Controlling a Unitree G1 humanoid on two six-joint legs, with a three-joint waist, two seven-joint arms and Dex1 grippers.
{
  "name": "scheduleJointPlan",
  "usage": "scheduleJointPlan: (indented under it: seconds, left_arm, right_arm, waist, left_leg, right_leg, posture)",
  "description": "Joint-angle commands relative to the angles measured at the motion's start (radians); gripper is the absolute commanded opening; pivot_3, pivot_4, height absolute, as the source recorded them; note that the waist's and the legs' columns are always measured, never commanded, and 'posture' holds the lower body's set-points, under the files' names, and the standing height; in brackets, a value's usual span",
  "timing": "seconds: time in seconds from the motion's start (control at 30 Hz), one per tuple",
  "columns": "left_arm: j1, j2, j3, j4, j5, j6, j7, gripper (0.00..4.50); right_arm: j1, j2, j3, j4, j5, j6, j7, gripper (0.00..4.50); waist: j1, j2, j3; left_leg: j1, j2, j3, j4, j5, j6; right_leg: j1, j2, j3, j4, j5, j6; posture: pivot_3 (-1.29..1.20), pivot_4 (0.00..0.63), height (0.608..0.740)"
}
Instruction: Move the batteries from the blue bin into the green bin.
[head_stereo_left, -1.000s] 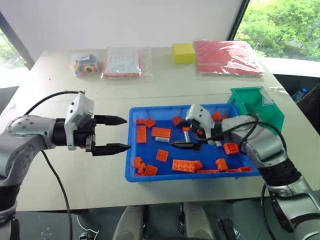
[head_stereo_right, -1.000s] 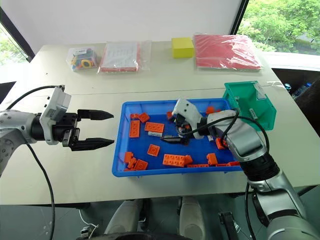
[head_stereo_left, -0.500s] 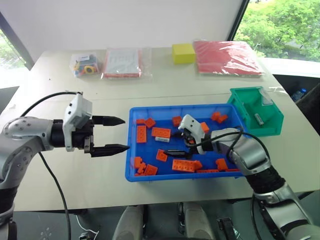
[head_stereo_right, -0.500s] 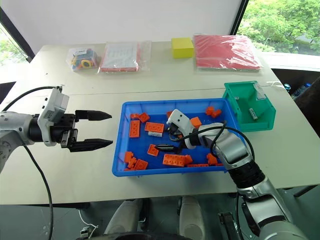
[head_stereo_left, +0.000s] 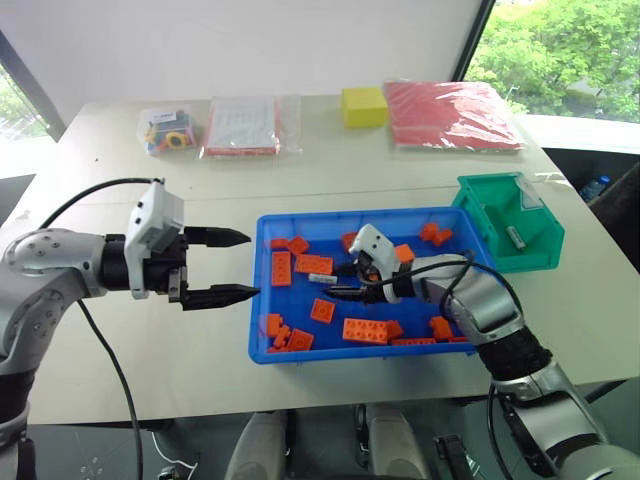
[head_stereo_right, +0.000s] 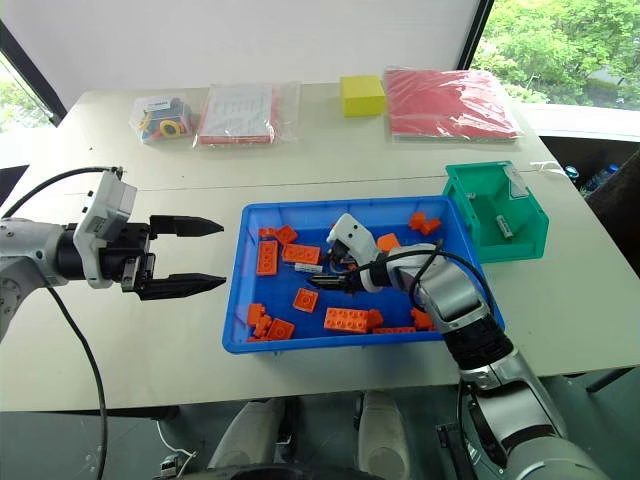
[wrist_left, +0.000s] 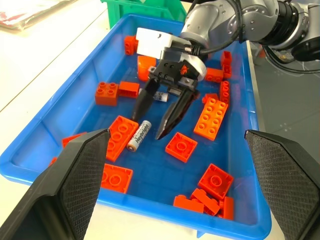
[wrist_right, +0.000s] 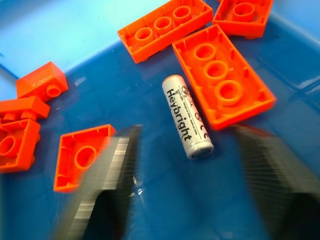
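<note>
Battery (wrist_right: 187, 116) flat on the floor of the blue bin (head_stereo_left: 360, 353), label side up, one long side just beside an upturned orange brick (wrist_right: 222, 82). Right gripper (wrist_left: 148, 127) down inside the bin, jaws spread to either side of the battery, not touching it yet by the look of the right wrist view. Left gripper (head_stereo_left: 250, 265) over bare table just beside the bin's left wall, jaws spread and empty.

Risks from here, as judgement only:
- Pinching the neighbouring brick along with the battery, given how close the two lie.
- Rolling the battery out from between the fingers (wrist_right: 107, 187) if one touches first; round body, slick bin floor.
- Gripping too near one end, so that it swings or slips on the lift.
- Clipping the bin wall or the green bin's rim on the carry across.

Containers, nearest first:
- Blue bin: many loose orange bricks (head_stereo_left: 366, 330) scattered across it, plus this battery; a second battery made out among them, partly hidden by the right gripper.
- Green bin (head_stereo_left: 535, 258), touching or just beside the blue bin's far right corner: one battery (head_stereo_right: 504, 227) already lying inside, so task judged partly done.

Farther back on the table: yellow block (head_stereo_left: 366, 105), red packet (head_stereo_left: 455, 115), two clear bags (head_stereo_left: 243, 125), all well apart from the work.
</note>
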Motion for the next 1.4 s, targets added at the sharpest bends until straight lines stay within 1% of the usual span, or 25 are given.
scheduleJointPlan:
  seconds: [0.03, 0.07, 0.1, 0.23, 0.37, 0.43, 0.5, 0.57, 0.6, 0.63, 0.7, 0.77, 0.83, 0.9, 1.0, 1.07, 1.1, 1.17, 1.2, 1.23, 1.33, 1.4]
  left_arm:
    - [-0.019, 0.002, 0.014, -0.007, -0.003, -0.015, 0.003, 4.50]
    - [-0.021, 0.001, 0.013, -0.005, -0.002, -0.016, 0.003, 4.50]
    - [-0.023, 0.001, 0.012, -0.003, -0.002, -0.016, 0.004, 4.50]
    - [-0.030, -0.001, 0.010, 0.005, 0.002, -0.019, 0.003, 4.50]
    - [-0.030, -0.001, 0.010, 0.001, 0.000, -0.015, 0.005, 4.50]
    - [-0.027, 0.000, 0.011, -0.003, -0.004, -0.012, 0.005, 4.50]
    - [-0.023, 0.000, 0.009, -0.006, -0.005, -0.010, 0.004, 4.50]
    - [-0.022, -0.002, 0.005, -0.007, -0.005, -0.011, 0.004, 4.50]
    - [-0.022, -0.004, 0.003, -0.009, -0.006, -0.010, 0.005, 4.50]
    - [-0.022, -0.005, 0.002, -0.010, -0.008, -0.010, 0.004, 4.50]
    - [-0.023, -0.009, -0.002, -0.011, -0.007, -0.009, 0.005, 4.50]
    - [-0.024, -0.013, -0.006, -0.007, -0.004, -0.013, 0.003, 4.50]
    - [-0.026, -0.017, -0.011, -0.003, -0.001, -0.017, 0.001, 4.50]
    - [-0.032, -0.021, -0.017, 0.004, 0.003, -0.021, -0.003, 4.50]
    - [-0.047, -0.031, -0.030, 0.013, 0.006, -0.024, -0.002, 4.50]
    - [-0.054, -0.036, -0.036, 0.015, 0.008, -0.027, -0.002, 4.50]
    - [-0.056, -0.038, -0.038, 0.016, 0.009, -0.028, -0.001, 4.50]
    - [-0.063, -0.042, -0.042, 0.021, 0.010, -0.029, -0.002, 4.50]
    - [-0.065, -0.043, -0.044, 0.023, 0.010, -0.030, -0.002, 4.50]
    - [-0.068, -0.043, -0.046, 0.026, 0.012, -0.032, -0.004, 4.50]
    - [-0.072, -0.044, -0.049, 0.031, 0.014, -0.035, -0.006, 4.50]
    - [-0.075, -0.045, -0.052, 0.034, 0.015, -0.036, -0.007, 4.50]
  right_arm:
    - [-0.017, 0.011, 0.014, 0.007, -0.015, -0.001, 0.001, 0.69]
    - [-0.017, 0.010, 0.018, 0.010, -0.022, -0.008, 0.002, 0.22]
    - [-0.013, 0.007, 0.023, 0.010, -0.030, -0.016, 0.004, 0.12]
    - [0.008, -0.009, 0.043, -0.009, -0.056, -0.040, 0.014, 0.12]
    - [0.013, -0.024, 0.005, -0.064, -0.050, -0.016, -0.004, 0.12]
    - [-0.007, -0.032, -0.075, -0.133, 0.003, 0.056, -0.023, 0.12]
    - [-0.046, -0.052, -0.193, -0.202, 0.073, 0.149, -0.043, 0.12]
    - [-0.093, -0.107, -0.317, -0.229, 0.119, 0.211, -0.062, 0.12]
    - [-0.111, -0.153, -0.378, -0.220, 0.128, 0.225, -0.068, 0.12]
    - [-0.122, -0.184, -0.415, -0.214, 0.135, 0.237, -0.074, 0.12]
    - [-0.117, -0.309, -0.492, -0.140, 0.102, 0.208, -0.070, 0.12]
    - [-0.089, -0.413, -0.534, -0.065, 0.064, 0.161, -0.065, 0.12]
    - [-0.044, -0.479, -0.553, -0.006, 0.034, 0.110, -0.063, 0.12]
    - [-0.007, -0.513, -0.564, 0.035, 0.021, 0.080, -0.067, 0.12]
    - [0.041, -0.523, -0.574, 0.060, 0.012, 0.063, -0.085, 0.12]
    - [0.049, -0.516, -0.578, 0.081, -0.002, 0.053, -0.119, 1.16]
    - [0.052, -0.513, -0.578, 0.087, -0.008, 0.043, -0.133, 1.56]
    - [0.056, -0.515, -0.564, 0.091, -0.028, 0.008, -0.150, 2.51]
    - [0.054, -0.514, -0.560, 0.089, -0.031, 0.002, -0.153, 3.11]
    - [0.049, -0.513, -0.556, 0.086, -0.030, 0.001, -0.154, 3.46]
    - [0.029, -0.509, -0.544, 0.042, -0.014, 0.008, -0.149, 3.46]
    - [0.005, -0.492, -0.536, -0.012, 0.013, 0.050, -0.156, 3.46]
  waist:
    - [0.000, 0.000, 0.000]
    - [0.000, 0.000, 0.000]
    - [0.000, 0.000, 0.000]
    - [0.000, 0.000, 0.000]
    - [0.000, 0.000, 0.000]
    - [0.002, 0.000, 0.000]
    - [0.003, 0.000, 0.000]
    - [0.004, 0.001, 0.001]
    - [0.005, 0.001, 0.001]
    - [0.007, 0.001, 0.001]
    - [0.016, 0.000, 0.000]
    - [0.025, 0.000, 0.000]
    - [0.026, 0.000, 0.000]
    - [0.023, 0.000, 0.000]
    - [0.014, 0.000, 0.000]
    - [0.007, 0.001, 0.001]
    - [0.004, 0.001, 0.001]
    - [0.002, 0.001, 0.001]
    - [0.001, 0.001, 0.001]
    - [0.002, 0.001, 0.001]
    - [0.002, 0.001, 0.001]
    - [0.000, 0.001, 0.001]
  left_leg:
    - [0.000, 0.000, 0.000, 0.000, 0.000, 0.000]
    - [0.000, 0.000, 0.000, 0.000, 0.000, 0.000]
    - [0.000, 0.000, 0.000, 0.000, 0.000, 0.000]
    - [0.000, 0.000, 0.000, 0.000, 0.000, 0.000]
    - [0.000, 0.000, 0.000, 0.000, 0.000, 0.000]
    - [0.000, 0.000, 0.000, 0.000, 0.000, 0.000]
    - [0.000, 0.000, 0.000, 0.000, 0.000, 0.000]
    - [-0.001, 0.000, 0.000, 0.000, 0.000, 0.000]
    - [-0.001, 0.000, 0.000, 0.000, 0.000, 0.000]
    - [-0.001, 0.000, 0.000, 0.000, 0.000, 0.000]
    - [-0.001, 0.000, 0.000, 0.000, 0.000, 0.000]
    - [-0.001, 0.000, 0.000, -0.001, 0.000, 0.000]
    - [-0.001, 0.000, 0.003, -0.001, 0.000, 0.000]
    - [-0.001, 0.000, 0.004, -0.001, 0.000, 0.000]
    - [0.000, 0.000, 0.004, -0.001, 0.000, 0.001]
    - [0.000, 0.001, 0.004, -0.001, 0.000, 0.001]
    - [0.000, 0.001, 0.003, 0.000, 0.000, 0.001]
    - [0.000, 0.000, 0.003, 0.000, 0.000, 0.001]
    - [0.000, 0.000, 0.003, 0.000, 0.000, 0.001]
    - [0.000, 0.000, 0.003, 0.000, 0.000, 0.001]
    - [0.000, 0.000, 0.003, 0.000, 0.000, 0.001]
    - [0.000, 0.000, 0.003, 0.000, 0.000, 0.001]
  right_leg:
    - [0.000, 0.000, 0.000, 0.000, 0.000, 0.000]
    - [0.000, 0.000, 0.000, 0.000, 0.000, 0.000]
    - [0.000, 0.000, 0.000, 0.000, 0.000, 0.000]
    - [0.000, 0.000, 0.000, 0.000, 0.000, 0.000]
    - [0.000, 0.000, 0.000, 0.000, 0.000, 0.000]
    - [0.000, 0.000, 0.000, 0.000, 0.000, 0.000]
    - [0.000, 0.000, 0.000, 0.000, 0.000, 0.000]
    - [0.000, 0.000, 0.000, 0.000, 0.000, 0.000]
    - [0.000, -0.001, 0.000, 0.000, 0.000, 0.000]
    - [0.000, -0.001, 0.000, 0.000, 0.000, 0.000]
    - [0.000, -0.001, 0.000, -0.001, 0.000, 0.000]
    - [0.000, 0.000, -0.001, -0.001, 0.000, 0.000]
    - [0.000, -0.001, -0.001, -0.002, -0.001, 0.000]
    - [0.000, -0.001, 0.000, -0.002, -0.002, -0.003]
    - [0.000, -0.001, 0.001, -0.001, -0.002, -0.003]
    - [0.000, -0.001, 0.001, 0.000, -0.002, -0.003]
    - [0.000, -0.001, 0.001, 0.000, -0.002, -0.003]
    - [0.000, -0.001, 0.001, 0.000, -0.002, -0.003]
    - [0.000, -0.001, 0.001, 0.000, -0.002, -0.003]
    - [0.000, -0.001, 0.001, 0.000, -0.001, -0.002]
    - [0.000, -0.001, 0.001, 0.000, 0.000, 0.000]
    - [0.000, -0.001, 0.001, 0.000, 0.000, 0.000]
  posture:
    - [0.00, 0.150, 0.692]
    - [0.00, 0.150, 0.692]
    - [0.00, 0.150, 0.692]
    - [0.00, 0.150, 0.692]
    - [0.00, 0.150, 0.692]
    - [0.00, 0.150, 0.692]
    - [0.00, 0.150, 0.692]
    - [0.00, 0.150, 0.692]
    - [0.00, 0.150, 0.692]
    - [0.00, 0.150, 0.692]
    - [0.00, 0.150, 0.692]
    - [0.00, 0.150, 0.692]
    - [0.00, 0.150, 0.692]
    - [0.00, 0.150, 0.692]
    - [0.00, 0.150, 0.692]
    - [0.00, 0.150, 0.692]
    - [0.00, 0.150, 0.692]
    - [0.00, 0.150, 0.692]
    - [0.00, 0.150, 0.692]
    - [0.00, 0.150, 0.692]
    - [0.00, 0.150, 0.692]
    - [0.00, 0.150, 0.692]
